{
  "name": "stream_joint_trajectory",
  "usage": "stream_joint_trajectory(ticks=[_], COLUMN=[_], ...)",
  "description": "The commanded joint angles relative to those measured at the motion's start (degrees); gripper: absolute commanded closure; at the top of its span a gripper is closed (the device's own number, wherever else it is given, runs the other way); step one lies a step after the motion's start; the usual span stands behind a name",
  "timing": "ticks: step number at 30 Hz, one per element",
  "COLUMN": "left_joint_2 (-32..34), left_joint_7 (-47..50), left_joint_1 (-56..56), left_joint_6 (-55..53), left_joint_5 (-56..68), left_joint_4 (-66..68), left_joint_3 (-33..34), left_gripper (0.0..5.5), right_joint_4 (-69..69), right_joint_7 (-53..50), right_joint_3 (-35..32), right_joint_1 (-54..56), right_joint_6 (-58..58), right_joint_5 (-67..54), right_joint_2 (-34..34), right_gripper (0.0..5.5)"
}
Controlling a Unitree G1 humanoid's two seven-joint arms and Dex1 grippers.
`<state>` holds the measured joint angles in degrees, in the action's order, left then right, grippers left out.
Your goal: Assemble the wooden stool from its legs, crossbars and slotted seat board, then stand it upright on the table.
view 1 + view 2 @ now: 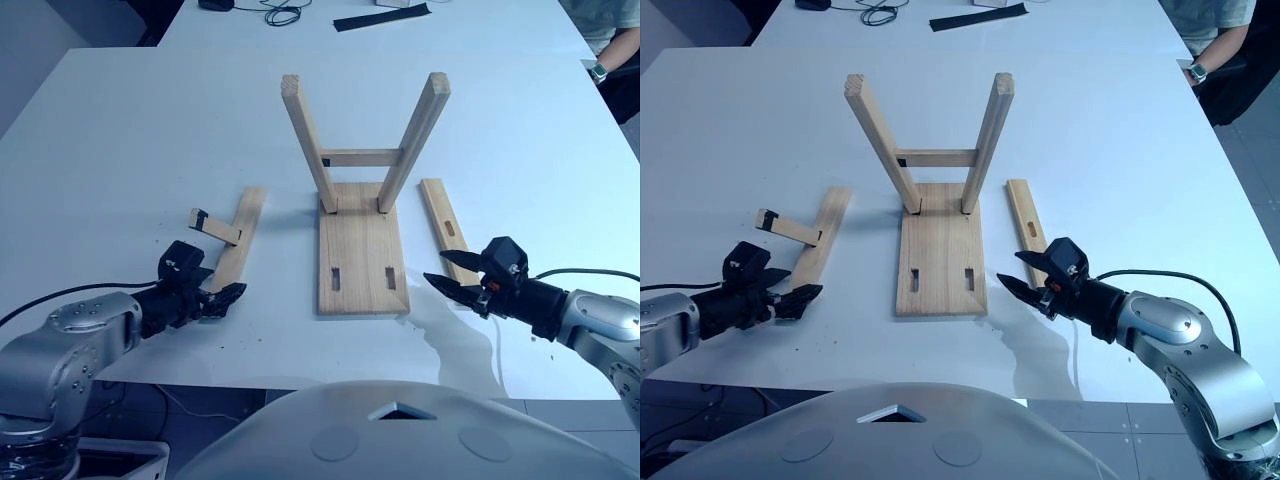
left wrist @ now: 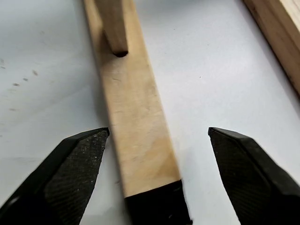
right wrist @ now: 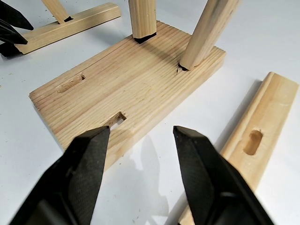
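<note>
on the white worktop (image 1: 130, 130), the pale wooden slotted seat board (image 1: 360, 250) lay flat at frame centre, two wooden legs (image 1: 310, 140) and a crossbar (image 1: 362, 157) standing from its far end. the left gripper (image 1: 228, 296), jaws released, straddled the loose leg (image 1: 240, 235) at lower left; the right gripper (image 1: 435, 266), jaws released, sat beside the right loose leg (image 1: 443, 222).

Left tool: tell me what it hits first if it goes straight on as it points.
The left tool would probably first meet the near end of the loose leg, lying on the table between its open fingers, a crossbar plugged in farther along.
</note>
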<state>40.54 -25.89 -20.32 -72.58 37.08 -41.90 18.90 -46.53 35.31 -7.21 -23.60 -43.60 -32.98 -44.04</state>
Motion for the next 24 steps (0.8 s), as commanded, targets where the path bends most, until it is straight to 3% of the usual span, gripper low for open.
stream_joint_trajectory(ticks=[1,8,21,24], left_joint_2=[-2.17,-4.77,-6.68,-7.50], left_joint_7=[3.08,5.69,3.90,4.60], left_joint_1=[1.12,0.73,2.27,6.44], left_joint_6=[2.08,9.81,11.32,12.11], left_joint_5=[-3.17,-9.94,-8.68,-8.30], left_joint_4=[3.53,10.91,16.67,19.59], left_joint_3=[-2.88,-10.07,-6.77,-4.66], left_gripper=[1.56,1.56,3.42,3.49], right_joint_4=[0.16,1.25,2.45,2.75], right_joint_7=[0.55,1.36,1.81,1.60], right_joint_3=[-0.22,0.72,0.76,0.86], right_joint_1=[1.19,2.54,3.84,4.28], right_joint_6=[0.01,0.20,0.49,0.63], right_joint_5=[0.23,0.63,1.19,1.37], right_joint_2=[-0.89,-1.34,-1.38,-1.19], right_gripper=[3.01,3.01,3.01,3.01])
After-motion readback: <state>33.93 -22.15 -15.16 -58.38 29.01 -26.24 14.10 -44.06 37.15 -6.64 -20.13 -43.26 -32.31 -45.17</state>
